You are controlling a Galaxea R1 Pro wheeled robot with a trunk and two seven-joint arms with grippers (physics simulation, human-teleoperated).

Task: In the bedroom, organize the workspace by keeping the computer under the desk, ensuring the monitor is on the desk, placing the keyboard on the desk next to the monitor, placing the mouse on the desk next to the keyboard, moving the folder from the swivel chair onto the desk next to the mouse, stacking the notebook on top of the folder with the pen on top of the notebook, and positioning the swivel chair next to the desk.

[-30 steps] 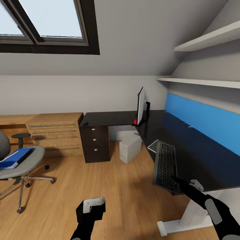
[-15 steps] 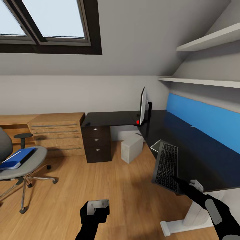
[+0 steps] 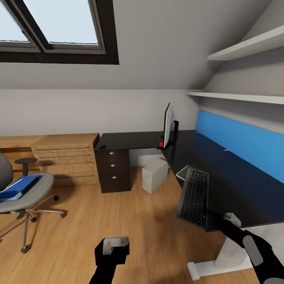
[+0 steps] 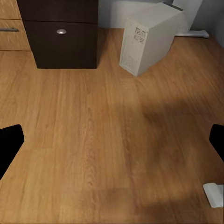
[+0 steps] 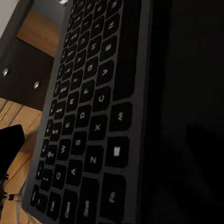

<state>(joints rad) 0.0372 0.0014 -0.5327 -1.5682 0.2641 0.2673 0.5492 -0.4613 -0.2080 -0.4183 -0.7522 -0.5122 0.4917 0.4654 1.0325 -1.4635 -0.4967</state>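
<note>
The dark keyboard (image 3: 194, 196) (image 5: 88, 116) lies along the front edge of the black desk (image 3: 240, 177), partly overhanging the floor. Just behind its near end my right gripper (image 3: 225, 221) is open. My left gripper (image 3: 113, 245) (image 4: 112, 144) hangs open and empty over the floor. On the desk's corner the monitor (image 3: 167, 127) stands edge-on. The pale computer (image 3: 154, 175) (image 4: 149, 37) sits on the floor under the desk. At the left, the swivel chair (image 3: 31, 195) carries the blue folder (image 3: 17, 187). A thin pale clip (image 3: 225, 150) lies far back on the desk.
A dark drawer unit (image 3: 113, 169) (image 4: 60, 32) stands under the desk's left end, with light oak drawers (image 3: 65, 159) beside it. The white desk leg (image 3: 227, 258) is near my right arm. Wall shelves (image 3: 244, 49) hang above the blue panel (image 3: 240, 142).
The keyboard has shifted slightly left, and my right gripper's fingers no longer overlap its near end. The view swayed a little; my left gripper stayed put.
</note>
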